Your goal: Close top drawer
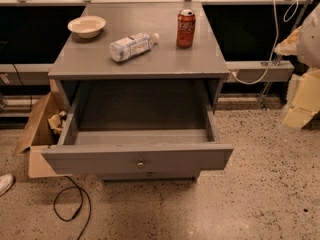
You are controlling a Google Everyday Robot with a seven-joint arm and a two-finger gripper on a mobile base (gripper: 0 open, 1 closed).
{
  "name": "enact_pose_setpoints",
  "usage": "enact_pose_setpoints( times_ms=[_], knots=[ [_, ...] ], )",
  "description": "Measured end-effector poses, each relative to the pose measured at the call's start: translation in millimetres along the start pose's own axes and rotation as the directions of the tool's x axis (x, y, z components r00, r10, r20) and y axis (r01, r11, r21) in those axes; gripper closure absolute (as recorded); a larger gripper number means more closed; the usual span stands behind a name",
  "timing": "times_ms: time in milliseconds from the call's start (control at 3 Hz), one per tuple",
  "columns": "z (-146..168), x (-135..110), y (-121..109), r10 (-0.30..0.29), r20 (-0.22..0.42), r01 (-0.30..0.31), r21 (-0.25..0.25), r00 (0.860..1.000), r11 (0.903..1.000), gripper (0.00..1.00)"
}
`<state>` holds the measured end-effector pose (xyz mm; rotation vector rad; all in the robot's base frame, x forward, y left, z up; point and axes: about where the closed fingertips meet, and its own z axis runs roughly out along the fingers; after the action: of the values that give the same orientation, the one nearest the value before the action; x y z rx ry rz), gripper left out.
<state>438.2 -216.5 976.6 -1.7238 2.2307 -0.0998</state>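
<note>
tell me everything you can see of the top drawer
The top drawer is grey-painted, wood by its look, with a flat front and one small round metal knob at centre. It stands pulled far out of the cabinet, its inside empty as far as shows. The gripper is apart, at the right edge.

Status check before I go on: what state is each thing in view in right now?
Wide grey wooden top drawer: pulled out, open, nothing visible inside.
Lower grey drawer: pushed in.
Red soda can: upright.
Clear plastic bottle: lying on its side, cap on.
Cream round bowl: upright, looks empty.
Brown cardboard box: flaps open, crumpled paper inside.
Gripper: at the right edge, apart from the drawer.
</note>
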Motion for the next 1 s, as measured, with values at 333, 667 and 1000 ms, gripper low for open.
enact_pose_setpoints(
  times_ms=[333,667,1000],
  knots=[
    [0.0,0.0,0.0,0.0,0.0,0.0,0.0,1.0,1.0,0.0],
    [27.1,-2.4,10.6,-0.005,0.059,0.008,-0.057,0.998,0.9983,0.0],
    [80.2,-13.7,41.0,0.0,0.17,0.028,-0.165,0.985,0.9859,0.0]
  ],
)
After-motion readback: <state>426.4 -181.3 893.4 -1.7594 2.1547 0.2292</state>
